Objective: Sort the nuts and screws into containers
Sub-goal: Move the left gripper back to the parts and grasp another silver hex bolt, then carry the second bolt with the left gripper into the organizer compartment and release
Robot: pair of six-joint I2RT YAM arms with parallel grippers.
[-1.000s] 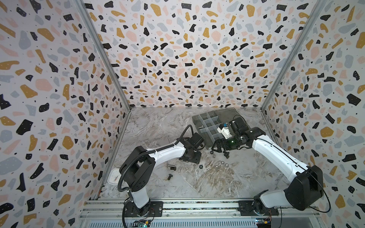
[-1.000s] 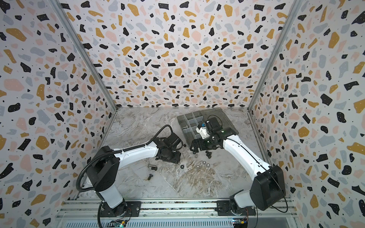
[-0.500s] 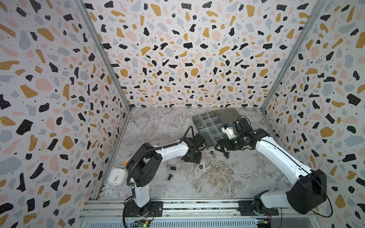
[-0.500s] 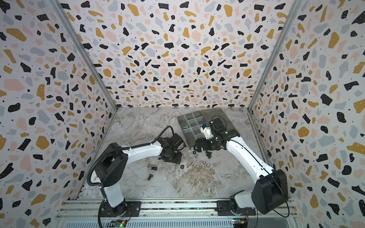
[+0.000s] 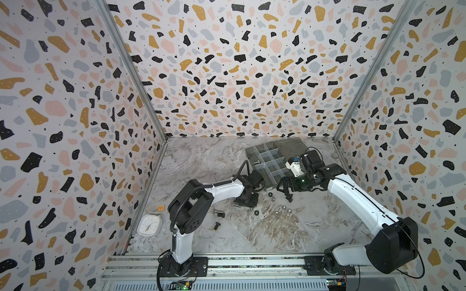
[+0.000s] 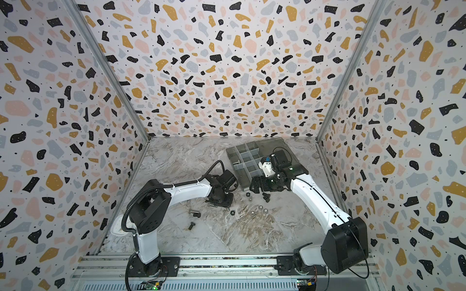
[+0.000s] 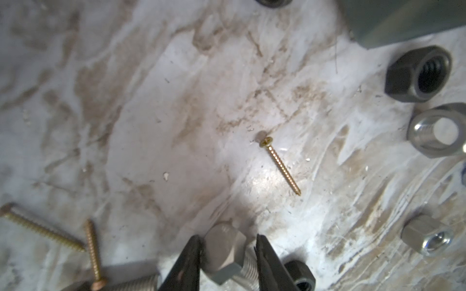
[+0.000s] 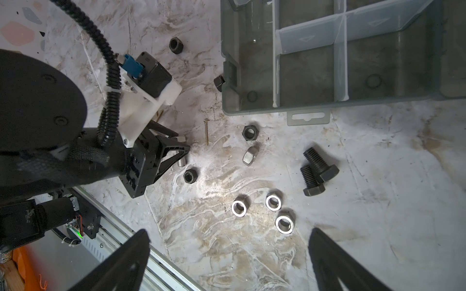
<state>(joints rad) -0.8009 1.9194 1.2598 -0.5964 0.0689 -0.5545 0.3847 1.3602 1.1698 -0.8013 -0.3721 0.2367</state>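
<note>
My left gripper (image 7: 227,236) is low on the marble floor, closing on a silver hex-head screw (image 7: 228,254): one finger is by its head, the other by its thread. In both top views it sits left of the containers (image 5: 267,161) (image 6: 245,161). My right gripper (image 8: 229,233) hangs wide open above the floor with nothing between its fingers, near three silver nuts (image 8: 273,201). Two black screws (image 8: 319,163) lie beside them. Black nuts (image 8: 249,132) and a silver cap nut (image 8: 249,156) lie in front of the grey organiser box (image 8: 252,105).
Thin gold wood screws (image 7: 280,166) lie near the left gripper. Two more black screws (image 5: 220,214) rest toward the left arm's base. A white clock (image 5: 149,225) sits by the left wall. The box lid (image 5: 290,146) lies flat behind the compartments.
The left gripper's jaws have narrowed onto the silver screw. The left arm's elbow has swung right, uncovering the clock. The right arm has barely moved.
</note>
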